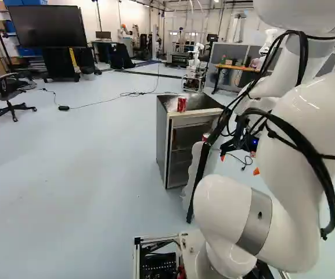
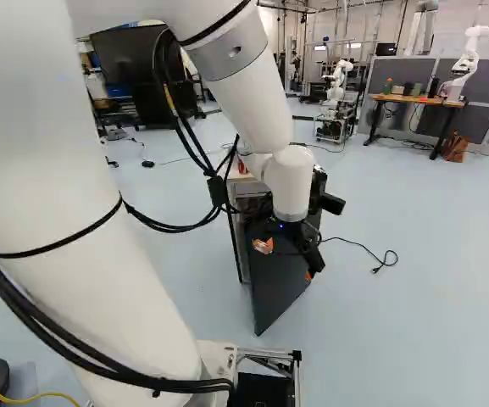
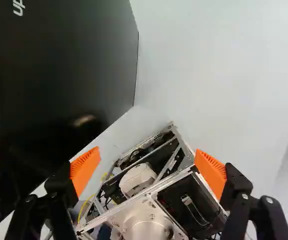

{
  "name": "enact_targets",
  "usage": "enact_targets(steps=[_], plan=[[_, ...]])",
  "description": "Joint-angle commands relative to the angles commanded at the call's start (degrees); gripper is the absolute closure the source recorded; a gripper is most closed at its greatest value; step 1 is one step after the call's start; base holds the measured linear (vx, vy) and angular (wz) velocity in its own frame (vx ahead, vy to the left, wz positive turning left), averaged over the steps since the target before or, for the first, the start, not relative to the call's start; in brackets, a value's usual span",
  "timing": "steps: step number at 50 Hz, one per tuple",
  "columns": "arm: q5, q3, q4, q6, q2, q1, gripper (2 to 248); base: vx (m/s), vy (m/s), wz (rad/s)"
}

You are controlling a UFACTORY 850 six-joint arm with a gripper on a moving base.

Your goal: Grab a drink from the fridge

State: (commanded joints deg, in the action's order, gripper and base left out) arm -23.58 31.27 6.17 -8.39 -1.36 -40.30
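In the right base view my gripper [image 2: 286,261] is beside the dark outer face of the fridge door [image 2: 269,292]. The wrist view shows the gripper [image 3: 147,157] wide open with nothing gripped; one finger overlaps the dark door [image 3: 59,65], and I cannot tell if they touch. The small fridge [image 1: 162,142] stands with its door ajar, the pale inner side [image 1: 190,180] showing in the left base view. A red can [image 1: 182,104] stands on top of the fridge. Another red can [image 1: 205,137] shows partly near the door opening, its lower part hidden by the door.
My base [image 3: 148,220] lies beyond the fingers in the wrist view. A loose cable [image 2: 363,246] lies on the floor right of the door. Farther off stand a desk [image 2: 413,100], another robot [image 2: 337,93], an office chair [image 1: 7,96] and a big screen [image 1: 46,26].
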Motion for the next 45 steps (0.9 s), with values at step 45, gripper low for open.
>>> enact_targets(steps=[45], plan=[[21.92, -8.89, -17.03, 0.0, 0.97, 2.81, 3, 0.0, 0.0, 0.0]])
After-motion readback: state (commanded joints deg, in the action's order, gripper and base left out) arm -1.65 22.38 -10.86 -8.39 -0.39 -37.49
